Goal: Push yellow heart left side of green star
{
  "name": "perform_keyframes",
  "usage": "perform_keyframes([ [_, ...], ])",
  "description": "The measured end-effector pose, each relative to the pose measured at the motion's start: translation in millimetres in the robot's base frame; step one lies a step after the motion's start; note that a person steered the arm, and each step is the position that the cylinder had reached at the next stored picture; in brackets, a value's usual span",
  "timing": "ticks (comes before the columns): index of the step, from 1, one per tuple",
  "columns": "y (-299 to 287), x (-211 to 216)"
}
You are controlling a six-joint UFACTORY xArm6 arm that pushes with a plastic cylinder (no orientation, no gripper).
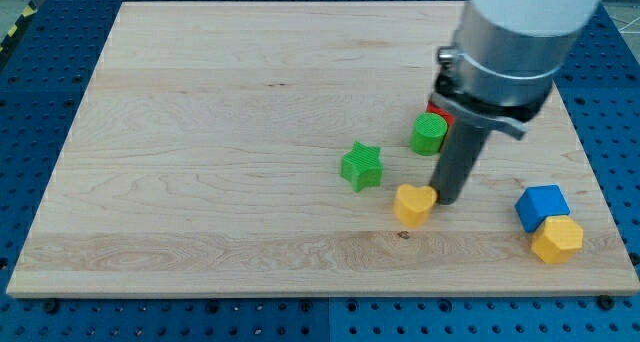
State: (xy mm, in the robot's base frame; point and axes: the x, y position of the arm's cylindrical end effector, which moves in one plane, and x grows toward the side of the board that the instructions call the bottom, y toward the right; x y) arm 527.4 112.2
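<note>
On pale grained wood (200, 132), matte yellow heart (413, 204) against my tip (447, 199).

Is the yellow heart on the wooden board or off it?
On it. The yellow heart lies flat on the wooden board, my tip at its right side.

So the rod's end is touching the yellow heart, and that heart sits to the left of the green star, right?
Not quite. My tip is at the yellow heart, but the camera view shows the heart toward the view's right and below the green star, not left of it.
</note>
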Motion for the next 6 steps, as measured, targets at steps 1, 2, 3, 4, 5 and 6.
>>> perform_keyframes([
  [1,-13.8,13.6],
  [2,-7.4,39.7],
  [3,-12.4,48.3],
  [4,-49.3,48.3],
  [5,-63.9,47.0],
  [6,-71.5,28.4],
])
